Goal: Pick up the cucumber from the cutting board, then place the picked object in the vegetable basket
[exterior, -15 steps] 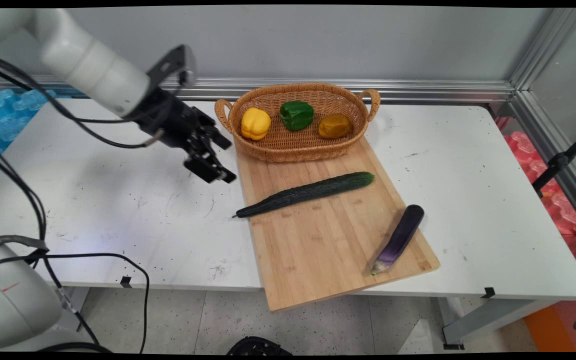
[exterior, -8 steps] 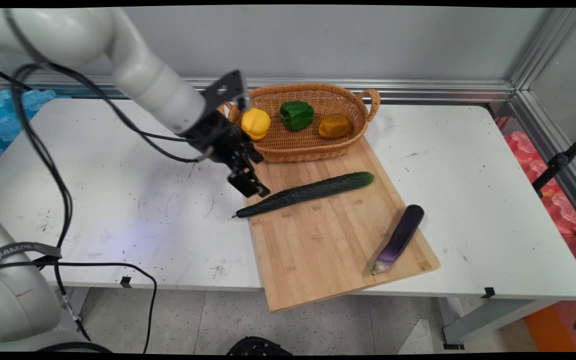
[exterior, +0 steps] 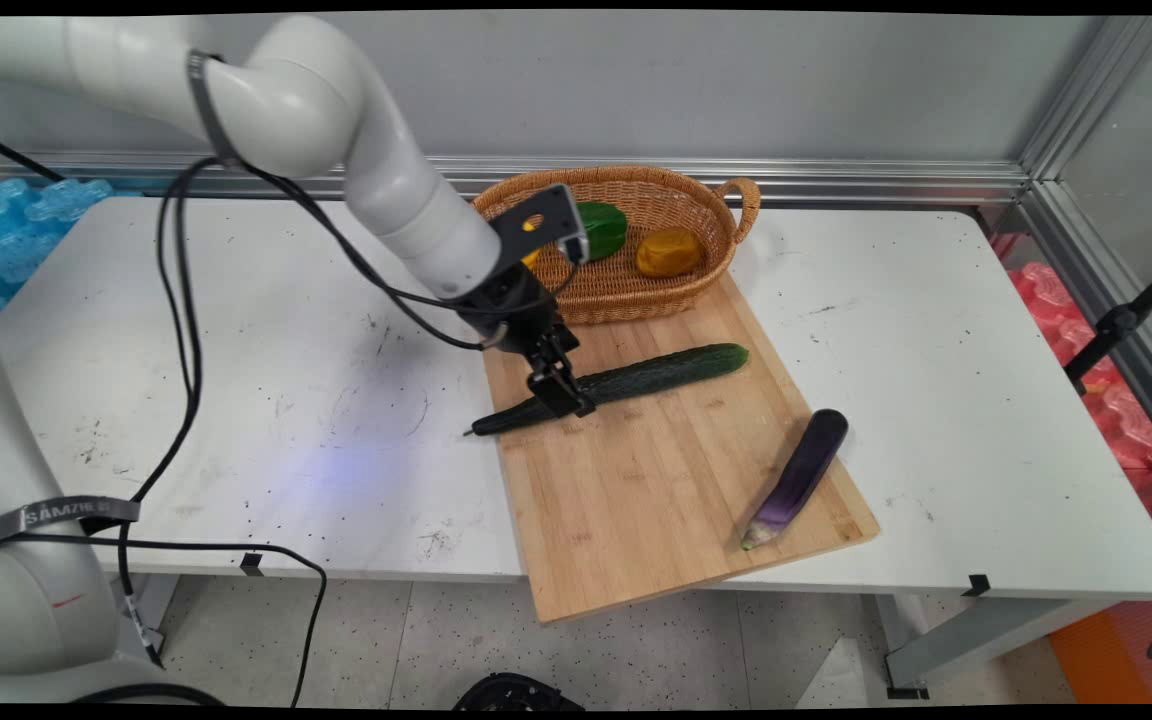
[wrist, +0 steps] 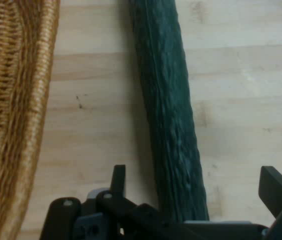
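A long dark green cucumber (exterior: 656,372) lies slantwise on a wooden cutting board (exterior: 636,480). My gripper (exterior: 561,395) hangs over the cucumber's left part, close above it. In the hand view the cucumber (wrist: 165,100) runs up between the two fingers of the gripper (wrist: 195,180), which is open and holds nothing. One fingertip (wrist: 117,176) stands left of the cucumber, the other one to the right. No finger touches the cucumber.
A wicker basket (exterior: 736,215) at the board's far end holds a green pepper (exterior: 601,228) and an orange-brown one (exterior: 668,252); the arm hides its left part. The basket wall (wrist: 11,100) is near the hand. A purple eggplant (exterior: 801,475) lies on the board's right edge.
The arm has swung right from the table's left side across the board's edge. The gripper has come down over the cucumber's left part. The hand now hides the yellow pepper.
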`<state>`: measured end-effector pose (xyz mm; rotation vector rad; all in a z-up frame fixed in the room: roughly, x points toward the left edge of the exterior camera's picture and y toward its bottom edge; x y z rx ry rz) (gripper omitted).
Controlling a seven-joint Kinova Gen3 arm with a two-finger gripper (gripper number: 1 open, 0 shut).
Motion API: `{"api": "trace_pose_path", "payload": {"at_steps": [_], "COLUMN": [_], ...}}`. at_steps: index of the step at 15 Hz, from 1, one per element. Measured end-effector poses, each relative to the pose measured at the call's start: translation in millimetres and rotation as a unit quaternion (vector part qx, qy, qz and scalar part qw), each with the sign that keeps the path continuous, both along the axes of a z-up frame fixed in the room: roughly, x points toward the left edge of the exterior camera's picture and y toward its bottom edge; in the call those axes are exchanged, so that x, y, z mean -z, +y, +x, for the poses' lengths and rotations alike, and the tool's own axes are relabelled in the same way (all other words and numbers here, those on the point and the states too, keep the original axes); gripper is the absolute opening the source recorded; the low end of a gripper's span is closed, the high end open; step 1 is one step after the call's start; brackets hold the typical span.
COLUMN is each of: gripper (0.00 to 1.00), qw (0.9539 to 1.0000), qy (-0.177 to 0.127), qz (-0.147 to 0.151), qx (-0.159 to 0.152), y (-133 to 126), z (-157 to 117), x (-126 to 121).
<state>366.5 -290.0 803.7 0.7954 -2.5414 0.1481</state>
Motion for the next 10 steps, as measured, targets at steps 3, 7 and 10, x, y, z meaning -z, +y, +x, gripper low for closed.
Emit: {"api": "trace_pose_path", "payload": {"at_steps": [3, 7, 10], "gripper": [1.00, 0.00, 0.00], "qw": [1.0000, 0.9999, 0.9998], "qy": [-0.005, -0.011, -0.016], "qz": [0.003, 0.003, 0.002], "qx": [0.001, 0.004, 0.010], "y": [-9.9, -19.7, -22.6], "z": [-13.4, -24.5, -26.8], "x": [10.3, 18.6, 19.8]}}
